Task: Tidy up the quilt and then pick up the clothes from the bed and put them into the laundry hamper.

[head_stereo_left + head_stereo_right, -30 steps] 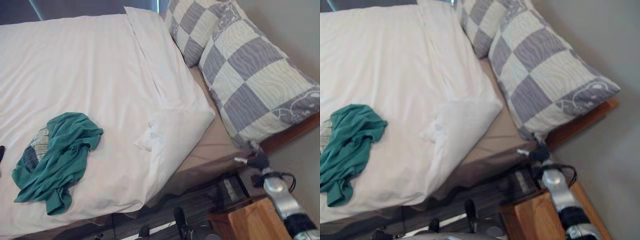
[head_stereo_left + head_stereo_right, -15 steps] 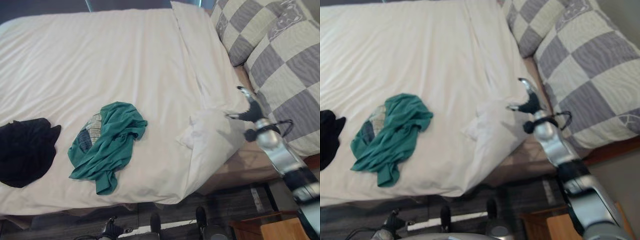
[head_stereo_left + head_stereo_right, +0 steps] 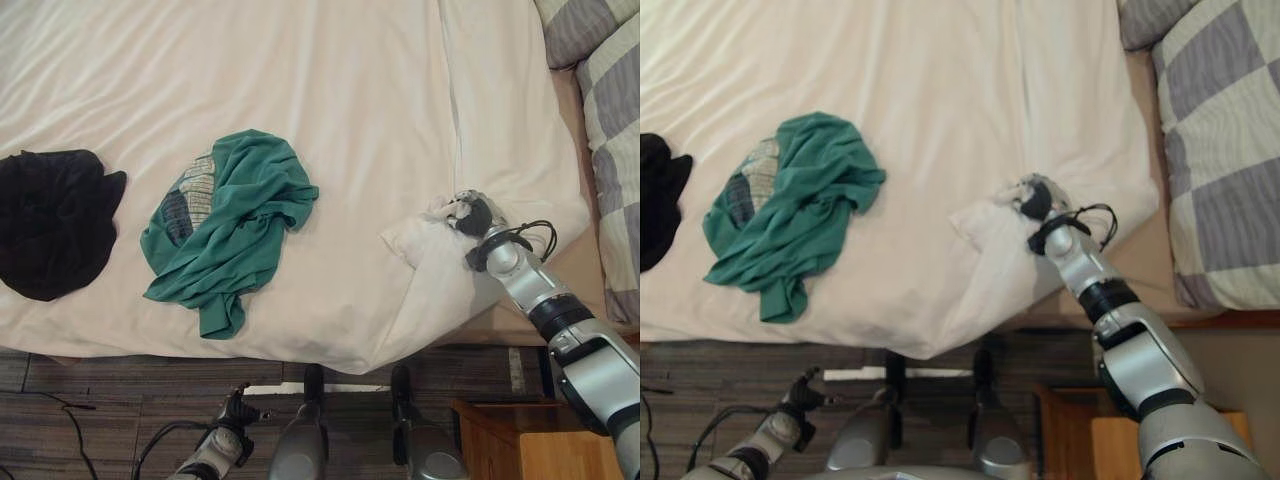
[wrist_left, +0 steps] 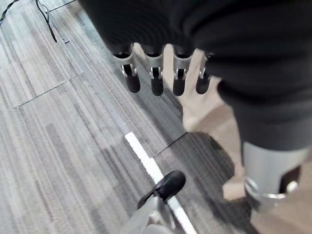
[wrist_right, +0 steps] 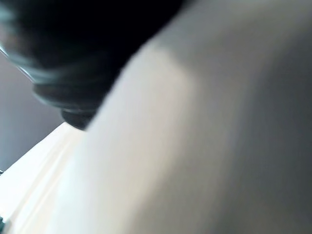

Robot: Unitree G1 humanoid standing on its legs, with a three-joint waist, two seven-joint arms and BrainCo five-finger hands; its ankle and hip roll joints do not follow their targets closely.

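A white quilt [image 3: 330, 90] covers the bed, with its near right corner folded back into a bunched flap [image 3: 420, 240]. My right hand [image 3: 472, 216] is pressed into that flap, and cloth wraps round its front; in the right wrist view the quilt [image 5: 195, 146] lies right against the hand. A crumpled green shirt [image 3: 230, 225] lies on the quilt near the front edge. A black garment [image 3: 50, 220] lies left of it. My left hand [image 4: 156, 78] hangs low over the floor in front of the bed, open and holding nothing.
Grey-and-cream checked pillows [image 3: 1220, 150] lie at the head of the bed on the right. A wooden nightstand [image 3: 520, 445] stands at the lower right by the bed's corner. Grey striped carpet [image 4: 63, 146] runs along the bed's front edge.
The camera has swung left and down, bringing the black garment into view. My right hand has come down from above the pillow side onto the folded quilt corner.
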